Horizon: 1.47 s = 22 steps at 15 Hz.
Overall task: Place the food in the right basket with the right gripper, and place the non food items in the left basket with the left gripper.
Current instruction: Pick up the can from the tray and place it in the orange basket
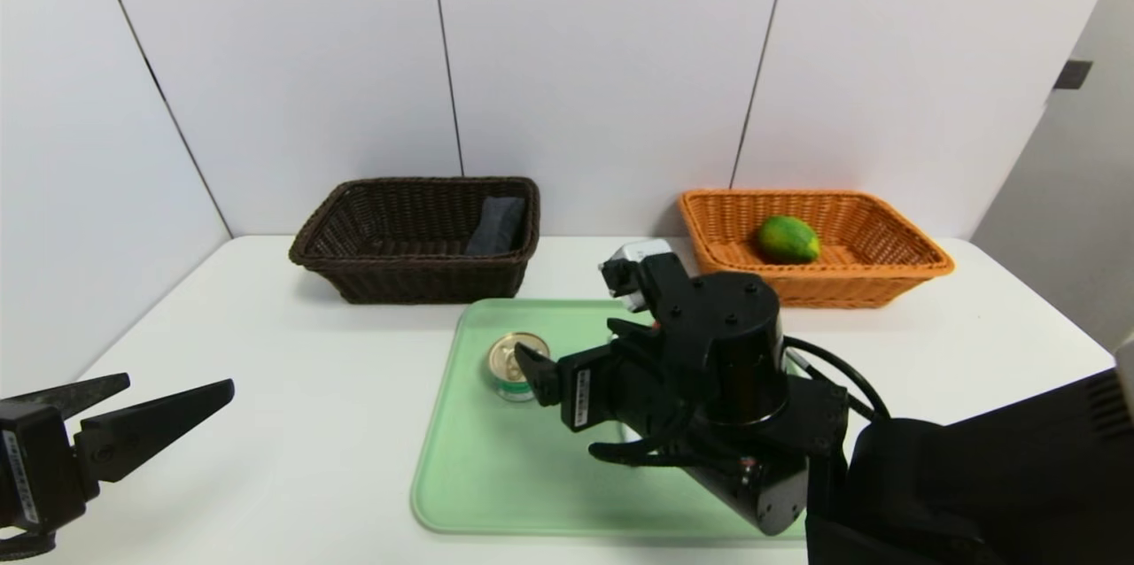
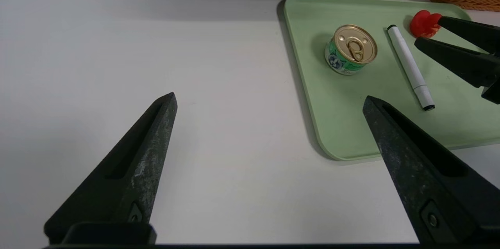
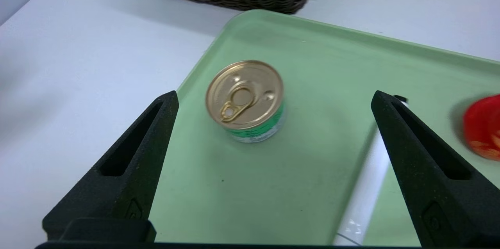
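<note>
White table (image 1: 266,423) backed by white panelled wall (image 1: 602,60), green tray (image 1: 496,476) on it

Shiny gold metal tin can (image 3: 245,100) on a smooth matt tray (image 3: 312,57); woven wicker baskets (image 1: 416,237).
</note>
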Motion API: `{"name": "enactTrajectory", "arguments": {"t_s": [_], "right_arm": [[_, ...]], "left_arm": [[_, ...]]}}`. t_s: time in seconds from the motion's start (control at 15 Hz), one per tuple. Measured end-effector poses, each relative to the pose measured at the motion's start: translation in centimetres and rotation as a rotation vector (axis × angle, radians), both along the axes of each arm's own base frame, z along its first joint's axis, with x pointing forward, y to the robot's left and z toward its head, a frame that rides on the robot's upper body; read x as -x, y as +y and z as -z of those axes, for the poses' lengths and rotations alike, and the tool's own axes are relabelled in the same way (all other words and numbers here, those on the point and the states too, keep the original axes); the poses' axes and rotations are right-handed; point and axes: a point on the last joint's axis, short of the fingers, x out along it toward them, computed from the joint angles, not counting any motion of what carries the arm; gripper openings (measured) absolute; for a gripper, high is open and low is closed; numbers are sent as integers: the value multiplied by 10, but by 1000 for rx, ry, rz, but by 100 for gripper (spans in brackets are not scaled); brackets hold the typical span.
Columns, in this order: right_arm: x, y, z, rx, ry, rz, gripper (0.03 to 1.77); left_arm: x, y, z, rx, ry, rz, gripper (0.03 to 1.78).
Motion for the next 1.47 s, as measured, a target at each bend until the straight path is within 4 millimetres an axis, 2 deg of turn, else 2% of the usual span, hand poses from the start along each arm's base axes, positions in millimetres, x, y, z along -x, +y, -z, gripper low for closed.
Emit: {"name": "enactTrajectory", "arguments": {"t_s": [0.4, 0.73, 1.13, 1.47], "right_arm": [[4, 17, 36, 19, -148, -68, 170], [2, 23, 60, 71, -138, -81, 170], [-3, 30, 69, 107, -147, -111, 170], [-16, 37, 71, 105, -168, -131, 170]], "left_arm": [[2, 0, 3, -3, 7, 1, 169], [1, 0, 3, -3, 8, 2, 169], [1, 0, 3, -2, 5, 3, 169], [1, 0, 2, -3, 3, 3, 169]]}}
